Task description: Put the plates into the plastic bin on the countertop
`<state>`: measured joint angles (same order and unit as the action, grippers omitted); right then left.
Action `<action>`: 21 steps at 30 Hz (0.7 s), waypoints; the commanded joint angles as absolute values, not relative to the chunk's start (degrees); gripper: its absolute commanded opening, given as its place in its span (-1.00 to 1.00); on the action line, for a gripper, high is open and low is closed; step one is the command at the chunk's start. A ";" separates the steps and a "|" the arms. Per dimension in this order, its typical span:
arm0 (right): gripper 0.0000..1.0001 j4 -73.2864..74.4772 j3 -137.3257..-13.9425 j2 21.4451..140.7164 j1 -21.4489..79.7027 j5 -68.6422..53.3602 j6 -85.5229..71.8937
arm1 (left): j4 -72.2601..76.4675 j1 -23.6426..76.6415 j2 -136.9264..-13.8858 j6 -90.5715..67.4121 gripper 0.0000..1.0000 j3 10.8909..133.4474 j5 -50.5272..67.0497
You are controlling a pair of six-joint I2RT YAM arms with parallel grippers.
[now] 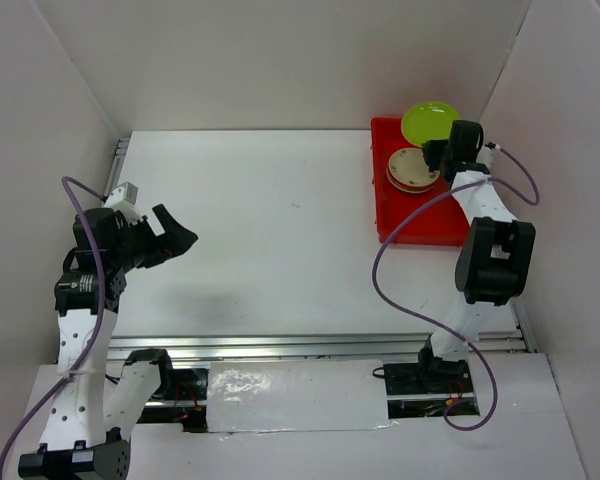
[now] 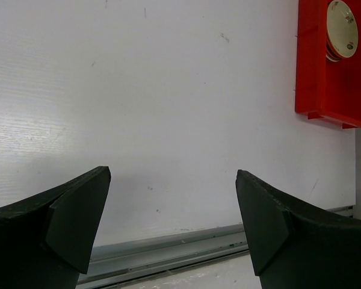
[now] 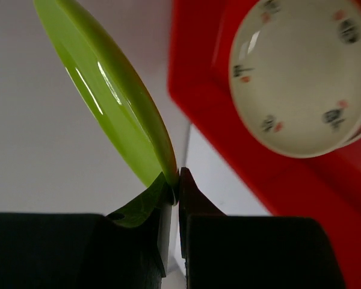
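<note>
My right gripper (image 1: 442,152) (image 3: 177,180) is shut on the rim of a lime green plate (image 1: 428,122) (image 3: 108,90), which it holds tilted above the far end of the red plastic bin (image 1: 400,215) (image 3: 301,186). Inside the bin lies a stack of plates topped by a cream one with small marks (image 1: 411,168) (image 3: 298,75) (image 2: 341,27). Far off at the left of the white countertop (image 1: 270,220), my left gripper (image 1: 175,232) (image 2: 171,223) hangs open with nothing between its fingers. The bin (image 2: 325,90) shows at the top right of the left wrist view.
White walls close the countertop at the back and both sides. A metal rail (image 1: 320,345) (image 2: 168,250) runs along the near edge, in front of the arm bases. A purple cable (image 1: 400,230) loops from the right arm over the bin's near corner.
</note>
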<state>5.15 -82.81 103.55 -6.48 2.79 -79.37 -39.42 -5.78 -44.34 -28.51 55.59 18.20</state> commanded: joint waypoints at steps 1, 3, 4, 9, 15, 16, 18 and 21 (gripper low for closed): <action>-1.00 10.20 -81.92 104.76 -8.61 -1.22 -76.12 | -37.71 -6.06 -44.21 -27.25 0.99 55.37 18.72; -1.00 9.49 -81.83 106.52 -9.66 -2.54 -75.41 | -37.71 -6.06 -44.03 -27.16 0.99 55.20 18.98; -1.00 10.54 -82.87 107.22 -10.10 -3.42 -74.80 | -37.71 -6.06 -43.95 -27.16 0.99 55.20 18.98; -1.00 12.66 -87.18 112.23 -9.93 -5.36 -73.56 | -37.97 -6.06 -43.77 -26.81 0.99 55.19 18.19; -1.00 10.98 -87.44 114.61 -10.55 -7.21 -75.06 | -38.23 -6.06 -43.59 -26.72 0.99 54.85 17.84; -1.00 10.99 -87.97 114.96 -10.72 -7.21 -75.23 | -38.15 -5.89 -43.59 -26.63 0.98 54.76 17.84; -1.00 11.69 -88.41 115.05 -10.81 -7.03 -75.23 | -37.88 -5.89 -43.77 -26.54 0.99 54.67 18.02; -0.41 12.38 -88.59 114.26 -10.99 -6.33 -75.41 | -37.70 -5.89 -44.12 -26.54 0.99 54.75 18.28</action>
<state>13.10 -85.47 115.33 -10.50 -6.50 -75.31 -39.40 -5.80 -44.38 -28.38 54.92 17.85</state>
